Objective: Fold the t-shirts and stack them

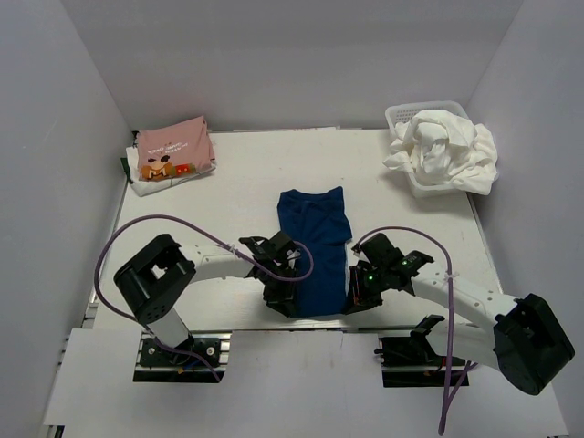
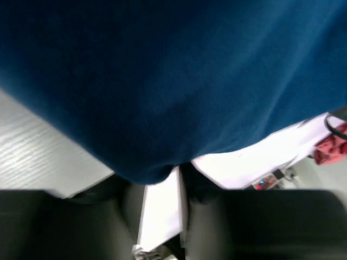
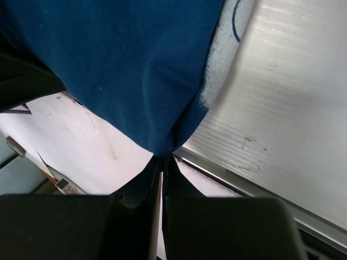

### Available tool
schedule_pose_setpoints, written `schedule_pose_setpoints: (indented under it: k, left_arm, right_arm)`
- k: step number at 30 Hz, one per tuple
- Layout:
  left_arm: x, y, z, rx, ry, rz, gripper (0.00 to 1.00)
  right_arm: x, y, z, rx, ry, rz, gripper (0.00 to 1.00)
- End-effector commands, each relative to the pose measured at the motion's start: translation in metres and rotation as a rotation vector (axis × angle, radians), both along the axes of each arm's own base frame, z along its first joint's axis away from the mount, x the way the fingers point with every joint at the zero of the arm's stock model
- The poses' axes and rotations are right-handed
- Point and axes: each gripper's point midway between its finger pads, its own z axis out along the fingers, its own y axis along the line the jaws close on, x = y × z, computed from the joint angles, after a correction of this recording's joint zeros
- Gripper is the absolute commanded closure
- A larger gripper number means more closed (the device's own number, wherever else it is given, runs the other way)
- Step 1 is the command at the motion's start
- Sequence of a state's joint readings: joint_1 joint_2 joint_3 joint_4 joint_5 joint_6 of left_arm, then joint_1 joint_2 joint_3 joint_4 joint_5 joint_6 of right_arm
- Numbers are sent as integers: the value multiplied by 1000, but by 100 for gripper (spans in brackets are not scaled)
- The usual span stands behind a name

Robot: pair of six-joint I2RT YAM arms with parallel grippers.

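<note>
Two pairs of jaws, the left closing, the right pinched, each on a near hem corner of the navy t-shirt [image 1: 315,242], centred on the tabletop [image 1: 228,201]. Risk (thin bite): uneven lifting slips one corner, skewing the fold.

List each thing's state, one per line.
navy shirt: folded narrow, flat, near edge gripped.
pink shirt: folded, far left.
white shirts: crumpled in basket.
basket: upright, overfull.
left jaws: closing on navy shirt.
right jaws: shut on navy shirt.
</note>
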State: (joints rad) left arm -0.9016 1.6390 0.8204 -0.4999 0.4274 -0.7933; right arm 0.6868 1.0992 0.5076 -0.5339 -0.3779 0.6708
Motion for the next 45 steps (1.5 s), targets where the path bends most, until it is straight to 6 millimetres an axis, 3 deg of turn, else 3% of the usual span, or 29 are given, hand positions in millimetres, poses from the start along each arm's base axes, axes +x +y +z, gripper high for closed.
schedule_pose_setpoints:
  k: [1, 6, 10, 11, 13, 14, 16, 17, 19, 20, 22, 23, 25, 28, 33, 37, 38, 44, 45]
  left_arm:
    - [3, 3, -7, 57, -34, 10, 65]
    - [-1, 5, -7, 96, -43, 3, 74]
    - [4, 4, 4, 128, -51, 9, 93]
    - [13, -4, 15, 110, -79, 3, 100]
    - [14, -10, 32, 89, -77, -17, 100]
    - [23, -22, 51, 43, -118, -33, 100]
    - [27, -21, 65, 62, -132, -47, 100]
    - [39, -28, 82, 35, -157, -34, 100]
    - [50, -25, 88, 72, -179, -25, 100]
    - [57, -27, 101, 86, -201, -25, 100]
    - [71, -24, 105, 137, -224, -13, 100]
    - [77, -25, 118, 154, -241, -5, 100]
    - [99, -14, 125, 204, -284, 38, 100]
    - [136, -14, 151, 185, -339, 109, 100]
    - [183, -6, 166, 185, -373, 176, 100]
    - [225, 0, 186, 136, -416, 229, 100]
    - [230, -1, 183, 127, -400, 233, 100]
    - [274, -2, 168, 37, -348, 268, 100]
    - [284, -2, 174, 23, -369, 282, 100]
  right_arm:
    - [1, 4, 2, 31, -13, 4, 100]
    - [3, 3, 6, 27, -22, 1, 100]
    - [9, 4, 13, 27, -48, -11, 100]
    - [12, 6, 20, 30, -62, -9, 100]
    - [22, 11, 37, 46, -107, -19, 100]
    - [23, 10, 40, 40, -113, -23, 100]
    - [35, 12, 55, 40, -166, -41, 100]
    - [41, 11, 62, 25, -189, -57, 100]
    - [55, 12, 76, 12, -239, -78, 100]
    - [70, 12, 89, -2, -280, -108, 100]
    - [78, 12, 95, -18, -298, -117, 100]
    - [85, 9, 96, -43, -317, -137, 100]
    - [100, 11, 110, -45, -353, -153, 100]
    - [129, 9, 139, -61, -443, -189, 100]
    - [170, -6, 157, -137, -530, -253, 100]
    - [205, -4, 174, -138, -581, -260, 100]
    - [214, -11, 174, -144, -585, -283, 100]
    - [260, -1, 173, -103, -593, -261, 100]
    - [268, 0, 174, -94, -602, -266, 100]
